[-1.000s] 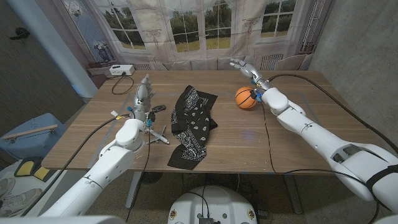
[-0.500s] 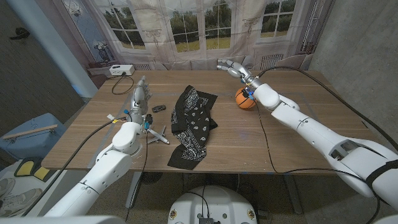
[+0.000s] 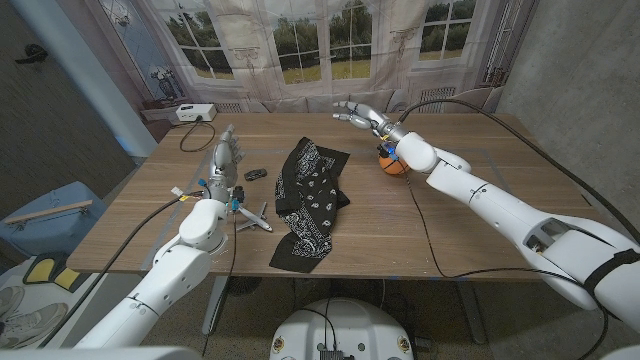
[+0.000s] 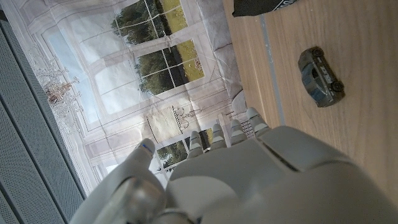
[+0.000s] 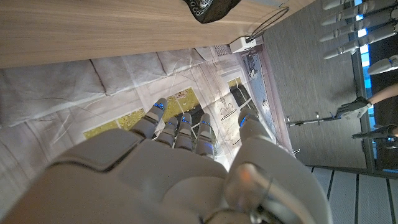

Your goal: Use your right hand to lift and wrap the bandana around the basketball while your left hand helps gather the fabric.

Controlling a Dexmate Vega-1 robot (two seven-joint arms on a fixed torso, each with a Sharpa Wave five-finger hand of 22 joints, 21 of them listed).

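Two robot hands hover empty above a wooden table (image 3: 480,215): the left hand (image 3: 226,158), fingers straight and close together, is left of the black bandana (image 3: 308,200) crumpled mid-table. Right hand (image 3: 363,114), fingers spread, hangs beyond the bandana's far end, the basketball (image 3: 391,163) tucked beside its wrist.

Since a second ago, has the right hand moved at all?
Yes. The right hand has swung toward the robot's left, from beyond the basketball toward the bandana, staying above the table with fingers spread.

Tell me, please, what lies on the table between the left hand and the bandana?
In the head view, a small toy car lies between the left hand and the bandana.
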